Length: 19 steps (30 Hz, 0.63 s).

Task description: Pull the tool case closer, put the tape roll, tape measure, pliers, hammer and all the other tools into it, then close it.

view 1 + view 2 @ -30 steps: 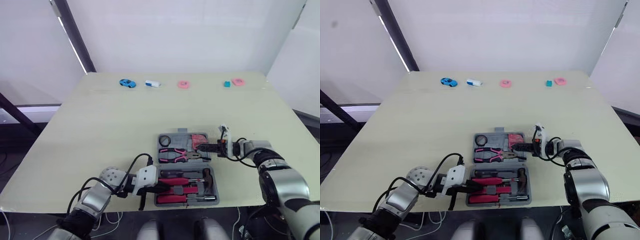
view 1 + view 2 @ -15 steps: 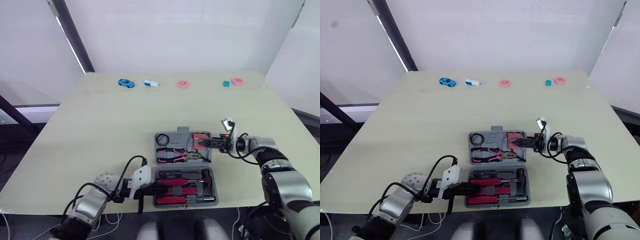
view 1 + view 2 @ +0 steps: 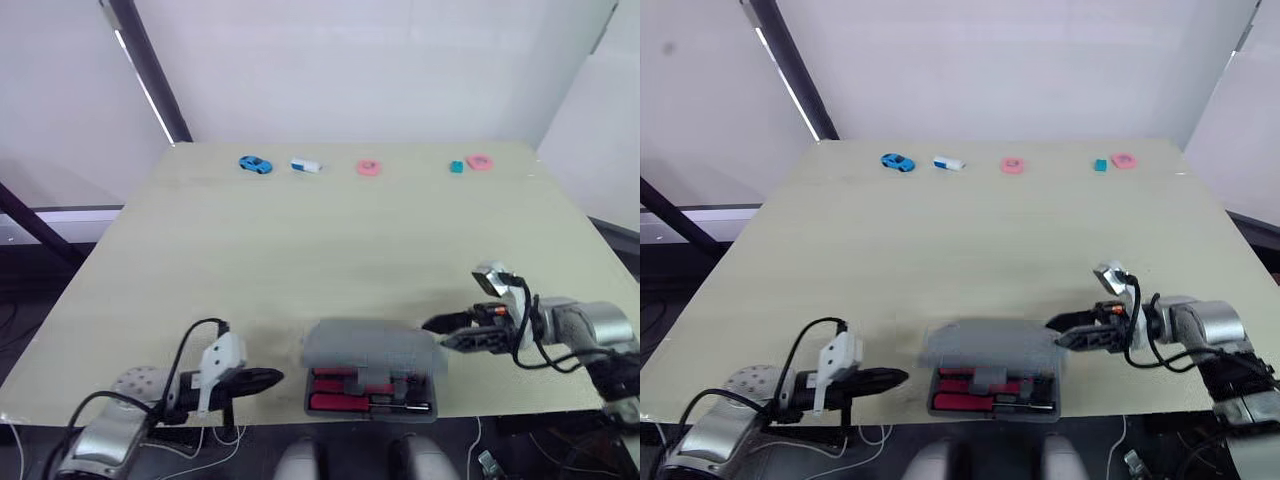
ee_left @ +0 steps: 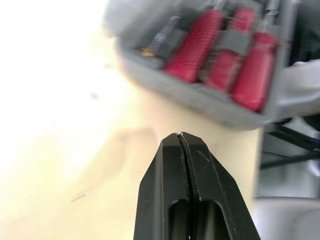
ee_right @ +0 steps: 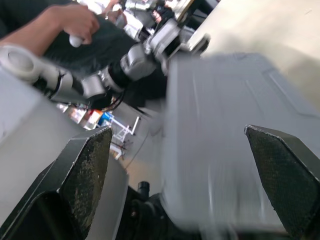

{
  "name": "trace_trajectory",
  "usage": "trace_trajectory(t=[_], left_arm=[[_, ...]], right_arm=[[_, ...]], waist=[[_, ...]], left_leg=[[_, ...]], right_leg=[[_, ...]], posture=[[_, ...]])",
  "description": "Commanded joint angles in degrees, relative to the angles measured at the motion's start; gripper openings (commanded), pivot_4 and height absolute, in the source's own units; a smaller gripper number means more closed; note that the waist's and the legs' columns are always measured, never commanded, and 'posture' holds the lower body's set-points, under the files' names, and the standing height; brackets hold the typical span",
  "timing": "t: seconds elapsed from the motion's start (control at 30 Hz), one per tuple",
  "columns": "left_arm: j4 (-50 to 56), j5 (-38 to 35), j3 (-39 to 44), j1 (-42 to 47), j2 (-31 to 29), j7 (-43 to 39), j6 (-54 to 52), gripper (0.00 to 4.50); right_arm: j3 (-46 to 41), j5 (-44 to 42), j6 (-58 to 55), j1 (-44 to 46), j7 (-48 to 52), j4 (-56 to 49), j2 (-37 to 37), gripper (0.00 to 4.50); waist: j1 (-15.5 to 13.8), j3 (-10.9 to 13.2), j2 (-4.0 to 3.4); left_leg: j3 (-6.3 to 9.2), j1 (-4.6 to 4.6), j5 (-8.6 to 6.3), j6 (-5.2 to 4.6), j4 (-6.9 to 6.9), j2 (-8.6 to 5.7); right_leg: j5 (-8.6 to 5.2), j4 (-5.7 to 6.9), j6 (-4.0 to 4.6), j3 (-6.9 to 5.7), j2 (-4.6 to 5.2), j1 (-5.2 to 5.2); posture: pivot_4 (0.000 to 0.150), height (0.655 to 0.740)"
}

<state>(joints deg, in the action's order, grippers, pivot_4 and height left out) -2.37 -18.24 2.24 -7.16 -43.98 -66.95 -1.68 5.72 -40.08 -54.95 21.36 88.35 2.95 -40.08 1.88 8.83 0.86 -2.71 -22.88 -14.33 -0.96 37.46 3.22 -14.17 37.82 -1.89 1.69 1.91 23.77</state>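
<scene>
The grey tool case [image 3: 370, 347] sits at the table's front edge with its lid tilted over the lower half, partly shut. Red-handled tools [image 3: 365, 393] lie in the lower half under the lid and appear close up in the left wrist view [image 4: 200, 42]. My right gripper [image 3: 437, 333] is open at the lid's right edge, fingers spread wide on either side of the lid [image 5: 220, 125]. My left gripper [image 3: 275, 377] is shut and holds nothing, lying on the table a little left of the case, its tips [image 4: 180, 137] pointing at the case.
Along the table's far edge lie a blue toy car [image 3: 255, 165], a white and blue item [image 3: 305, 165], a pink ring [image 3: 368, 167], a teal block [image 3: 456, 167] and another pink piece [image 3: 479, 161]. A person's hand [image 5: 70, 22] is in the background.
The lid has swung from lying flat open to tilting over the lower half. My right gripper came toward the front with it. My left gripper pulled back leftward off the case.
</scene>
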Motion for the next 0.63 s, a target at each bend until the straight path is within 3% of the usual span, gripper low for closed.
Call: trace_trajectory(t=[0.03, 0.1, 0.2, 0.43, 0.63], left_arm=[[-2.6, -2.9, 5.7, 0.4, -0.9, 1.1, -0.4, 0.0], [-2.8, -5.3, 7.8, 0.7, -1.6, 0.6, -3.8, 0.0], [-2.3, -6.0, 9.8, 0.5, -2.0, 0.9, -4.5, 0.76], [1.6, -8.4, 14.8, -1.2, -1.9, 3.0, -6.6, 3.82], [2.7, -6.8, 15.9, -3.0, -1.8, 5.2, -6.8, 3.89]], right_arm=[[-9.4, -0.9, 5.7, -5.7, -6.8, -8.7, -0.8, 4.45], [-13.6, 2.2, 13.3, -10.6, -11.2, -11.7, -0.2, 4.45], [-18.0, 6.2, 23.8, -17.4, -14.9, -14.3, 0.4, 4.5], [-26.4, 12.9, 44.0, -30.2, -18.1, -13.0, 0.7, 4.5], [-31.1, 11.6, 48.7, -35.9, -18.4, -10.4, 0.5, 4.5]], waist=[[0.0, 0.0, 0.05], [-0.4, 0.0, 0.34], [-1.1, 0.1, 0.38], [-1.2, 0.1, 0.41], [-1.2, 0.1, 0.41]], left_leg=[[-0.01, 0.01, 0.0, 0.0, 0.01, 0.0], [-0.01, 0.0, 0.01, 0.01, 0.02, -0.01], [-0.06, -0.04, 0.01, 0.01, 0.0, 0.0], [-0.14, -0.01, 0.0, 0.02, -0.02, -0.01], [-0.16, 0.08, 0.01, 0.02, -0.02, 0.0]], right_leg=[[0.0, 0.0, 0.0, 0.01, 0.0, 0.0], [-0.03, 0.01, -0.04, -0.1, 0.0, -0.04], [-0.05, -0.02, -0.32, -0.14, -0.01, -0.02], [-0.04, -0.06, -0.35, -0.12, 0.01, -0.08], [-0.15, -0.02, -0.17, -0.06, -0.01, -0.1]], posture=[[0.15, 0.74], [0.15, 0.74], [0.15, 0.74], [0.15, 0.74], [0.15, 0.74]])
